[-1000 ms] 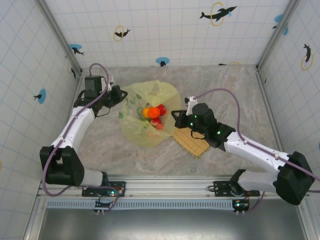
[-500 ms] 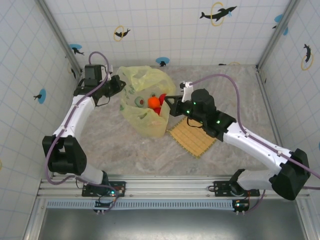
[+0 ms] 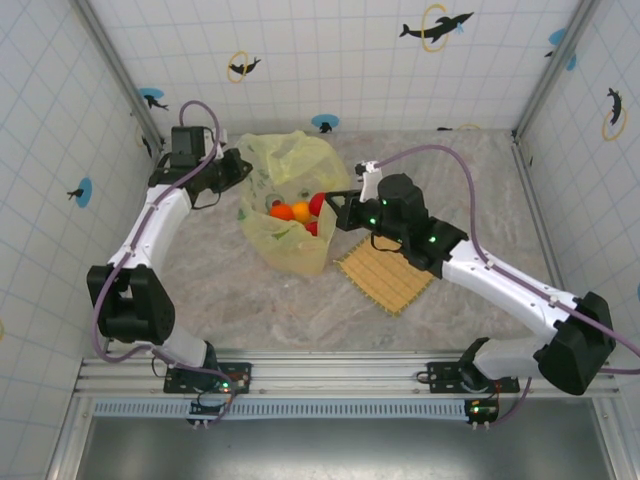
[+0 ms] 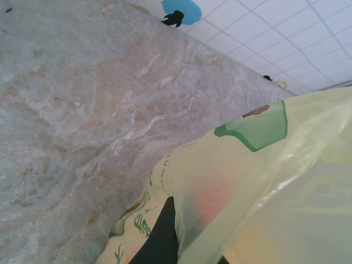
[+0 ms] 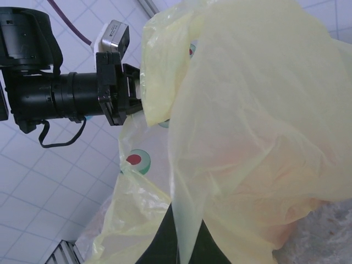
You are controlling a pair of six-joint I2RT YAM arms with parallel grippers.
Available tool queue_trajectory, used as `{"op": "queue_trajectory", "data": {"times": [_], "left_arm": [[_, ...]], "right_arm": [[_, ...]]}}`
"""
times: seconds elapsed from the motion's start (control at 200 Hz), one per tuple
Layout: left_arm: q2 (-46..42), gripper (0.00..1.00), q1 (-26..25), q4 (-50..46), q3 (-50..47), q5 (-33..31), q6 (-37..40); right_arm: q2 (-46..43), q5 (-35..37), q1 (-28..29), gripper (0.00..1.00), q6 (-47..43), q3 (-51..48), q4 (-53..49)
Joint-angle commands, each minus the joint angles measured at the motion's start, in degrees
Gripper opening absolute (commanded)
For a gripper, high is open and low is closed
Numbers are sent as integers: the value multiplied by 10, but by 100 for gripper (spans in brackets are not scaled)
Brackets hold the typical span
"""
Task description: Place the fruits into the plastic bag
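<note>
Plastic bag point(image 3: 288, 170) suspended between both grippers.
Left gripper point(image 3: 238, 172) and right gripper point(image 3: 330, 206) clench opposite rim edges, so the fruits point(image 3: 296, 211) pool inside.

The plastic bag point(image 3: 288, 158) is yellow-green with green motifs, the fruits point(image 3: 299, 211) red and orange, the mat point(image 3: 386, 276) straw-coloured.

One bag point(image 3: 290, 160). Inside it four fruits point(image 3: 301, 209) can be counted, two orange and two red; the plastic may hide more. One mat point(image 3: 385, 275) lies just right of the bag. Two hands: left hand point(image 3: 240, 168) and right hand point(image 3: 335, 210), at the bag's sides.
</note>
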Motion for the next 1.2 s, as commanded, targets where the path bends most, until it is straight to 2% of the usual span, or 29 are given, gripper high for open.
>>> {"op": "queue_trajectory", "data": {"times": [0.0,0.245,0.485,0.686,0.811,0.921,0.951,1.051,1.131,1.196], "left_arm": [[-11,0,-3,-7,17,18,4],[18,0,-18,10,-15,33,-5],[62,0,-30,25,-14,29,-11],[61,1,-31,40,-8,20,-17],[45,12,-30,45,-7,7,-17],[20,27,-30,58,-18,-5,-10],[11,35,-30,66,-25,-7,-8],[-24,50,-30,89,-55,-20,-1],[-58,61,-30,104,-76,-36,7],[-89,72,-30,116,-94,-53,12]], "right_arm": [[-17,0,-1,0,1,24,3],[-20,8,-16,0,8,-13,10],[7,-19,-72,0,31,-59,23],[31,-32,-95,7,29,-73,18],[26,-28,-105,16,15,-76,9],[11,-26,-109,33,1,-74,0],[6,-30,-112,37,-1,-74,-1],[-15,-30,-123,51,-12,-70,-13],[-35,-26,-131,67,-27,-63,-24],[-51,-23,-138,74,-42,-54,-37]]}}
